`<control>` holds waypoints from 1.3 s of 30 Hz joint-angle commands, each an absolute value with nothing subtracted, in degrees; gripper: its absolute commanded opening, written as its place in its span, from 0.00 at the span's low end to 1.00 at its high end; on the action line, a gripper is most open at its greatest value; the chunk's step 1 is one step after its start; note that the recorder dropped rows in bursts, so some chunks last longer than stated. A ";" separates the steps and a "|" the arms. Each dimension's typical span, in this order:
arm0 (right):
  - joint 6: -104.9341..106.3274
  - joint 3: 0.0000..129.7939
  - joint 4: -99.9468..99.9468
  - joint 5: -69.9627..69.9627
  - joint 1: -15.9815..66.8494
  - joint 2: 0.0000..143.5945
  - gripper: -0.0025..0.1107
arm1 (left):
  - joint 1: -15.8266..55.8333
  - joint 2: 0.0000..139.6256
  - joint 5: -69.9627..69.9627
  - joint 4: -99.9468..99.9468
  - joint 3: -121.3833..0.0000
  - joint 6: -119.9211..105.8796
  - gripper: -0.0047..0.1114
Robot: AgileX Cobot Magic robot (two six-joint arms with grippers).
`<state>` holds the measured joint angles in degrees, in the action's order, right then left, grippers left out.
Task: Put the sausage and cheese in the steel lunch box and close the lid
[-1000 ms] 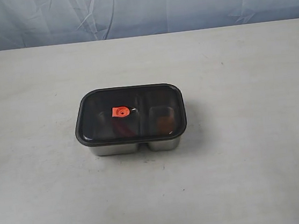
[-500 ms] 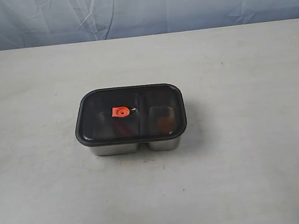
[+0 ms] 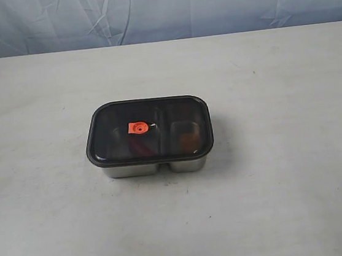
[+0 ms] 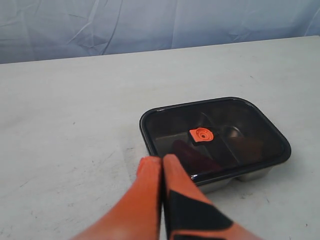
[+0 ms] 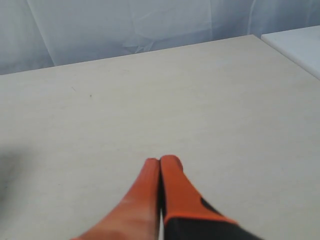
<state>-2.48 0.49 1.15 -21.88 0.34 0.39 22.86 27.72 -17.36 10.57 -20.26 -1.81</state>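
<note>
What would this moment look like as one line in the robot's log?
lid: on steel lunch box | left gripper: shut, empty | right gripper: shut, empty

Pale tabletop (image 3: 290,201), wrinkled blue backdrop (image 3: 206,3)

Our exterior camera looks down across the table (image 3: 290,201) toward the blue backdrop (image 3: 206,3). The left wrist camera, low and close, shares the steel lunch box (image 3: 132,170) with it; the right faces the table.
</note>
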 commanded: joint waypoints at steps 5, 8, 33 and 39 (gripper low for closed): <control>-2.52 0.00 0.80 -21.01 0.00 0.00 0.01 | 22.84 25.99 -16.19 10.28 -19.39 -1.65 0.04; -2.52 0.00 0.80 -21.01 0.00 0.00 0.01 | 22.32 23.22 -12.04 9.11 -16.36 -2.18 0.04; -2.50 0.00 0.51 -21.12 0.00 0.00 0.01 | 1.17 0.00 -20.82 11.87 -1.68 -1.50 0.04; -2.50 0.00 0.74 -20.87 0.00 0.00 0.01 | 1.17 0.00 -19.88 11.87 0.00 -1.42 0.04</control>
<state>-2.53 0.49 1.05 -21.65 0.34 0.39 1.20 0.35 -20.86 11.63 -0.25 -1.66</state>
